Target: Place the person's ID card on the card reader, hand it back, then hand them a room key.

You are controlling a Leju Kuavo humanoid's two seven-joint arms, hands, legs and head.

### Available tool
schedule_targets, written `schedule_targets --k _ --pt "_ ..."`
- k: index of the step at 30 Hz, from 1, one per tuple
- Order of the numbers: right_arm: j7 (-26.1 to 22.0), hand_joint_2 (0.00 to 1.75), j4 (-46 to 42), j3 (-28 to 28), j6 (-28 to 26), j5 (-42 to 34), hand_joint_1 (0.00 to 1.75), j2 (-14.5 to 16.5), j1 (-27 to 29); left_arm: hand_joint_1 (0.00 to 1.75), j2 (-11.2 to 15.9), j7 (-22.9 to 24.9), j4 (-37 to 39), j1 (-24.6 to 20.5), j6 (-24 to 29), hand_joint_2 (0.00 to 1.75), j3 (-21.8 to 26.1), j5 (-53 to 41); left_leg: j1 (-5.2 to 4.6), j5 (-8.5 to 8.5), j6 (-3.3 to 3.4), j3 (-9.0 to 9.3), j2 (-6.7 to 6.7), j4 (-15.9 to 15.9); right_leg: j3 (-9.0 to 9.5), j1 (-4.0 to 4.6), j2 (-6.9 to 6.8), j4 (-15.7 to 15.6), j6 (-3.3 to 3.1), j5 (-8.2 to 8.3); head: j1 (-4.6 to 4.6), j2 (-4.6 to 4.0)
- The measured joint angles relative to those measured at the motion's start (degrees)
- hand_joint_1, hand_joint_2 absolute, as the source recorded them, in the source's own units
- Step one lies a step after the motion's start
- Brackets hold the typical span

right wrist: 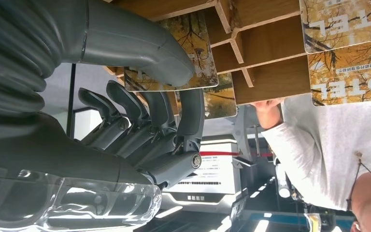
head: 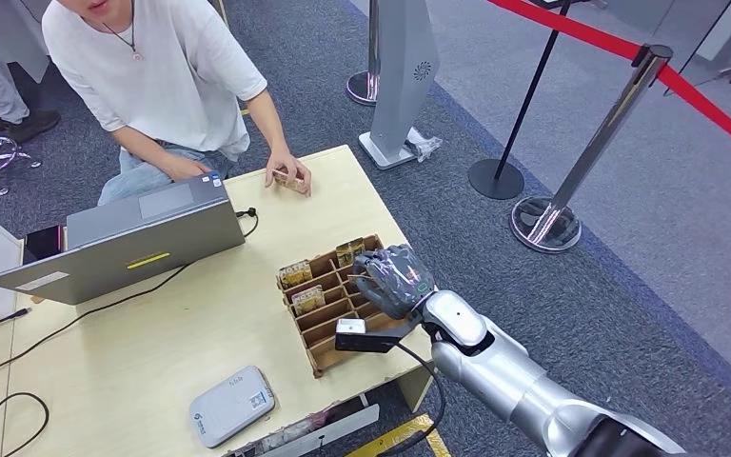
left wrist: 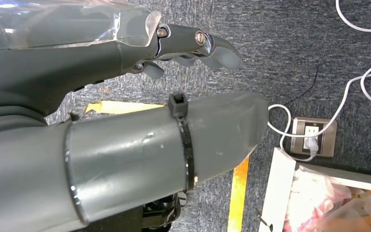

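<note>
Head view shows the surface [head: 200, 324], a pale wooden top whose left side and near edge run out of frame. The person [head: 152, 76] sits at its far edge, cut off at the top, one hand [head: 290, 176] resting on a small card-like thing [head: 288, 181] near the far right corner; whether that is the ID card is too small to tell. An open laptop [head: 124, 238] stands toward the far left, its screen hidden behind its grey back. The cardboard key rack [head: 328, 305] sits by the right edge, its right half covered by the right hand [head: 395, 281], with room key cards [head: 303, 288] upright in its left slots. The card reader [head: 232, 407], a flat grey-white box, lies at the near edge, well apart from the rack. Silver stanchions [head: 571, 181] with a red rope stand on the carpet beyond.

The right arm reaches in from the lower right, hand over the rack. In the right wrist view the thumb [right wrist: 145, 48] lies against a room key [right wrist: 193, 53] in its slot and the fingers [right wrist: 188, 116] curl on the other side; whether the card is actually pinched I cannot tell.

In the left wrist view the left hand [left wrist: 140, 121] hangs over carpet near a wall socket [left wrist: 314, 137], fingers bent with nothing between them.
</note>
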Motion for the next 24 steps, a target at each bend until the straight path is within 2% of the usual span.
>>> schedule_targets --k 12,18,24 --pt "-1.28 1.75 -2.26 -0.93 -3.63 1.12 1.75 0.0 0.15 0.0 -0.02 0.0 0.0 0.0 0.06 0.0 0.0 -0.25 0.0 0.0 0.0 -0.01 0.0 0.0 -0.01 0.0 0.0 0.01 0.0 0.0 0.0 0.0" --pt "-1.89 1.75 -7.97 -1.99 -6.51 2.23 1.75 -0.4 -0.04 0.0 -0.04 0.05 0.0 -0.02 0.33 0.0 0.0 -1.04 0.0 0.0 0.0 -0.01 0.0 0.0 -0.01 0.0 0.0 0.01 0.0 0.0 -0.01 0.0" --pt "-3.43 1.75 -12.63 -2.19 -9.16 1.99 1.75 -0.81 -2.76 0.0 -0.06 0.07 0.0 -0.06 0.36 0.0 -0.02 -1.47 0.0 0.0 0.0 -0.01 0.0 0.0 0.0 0.0 0.0 0.02 0.0 0.0 -0.01 0.0"
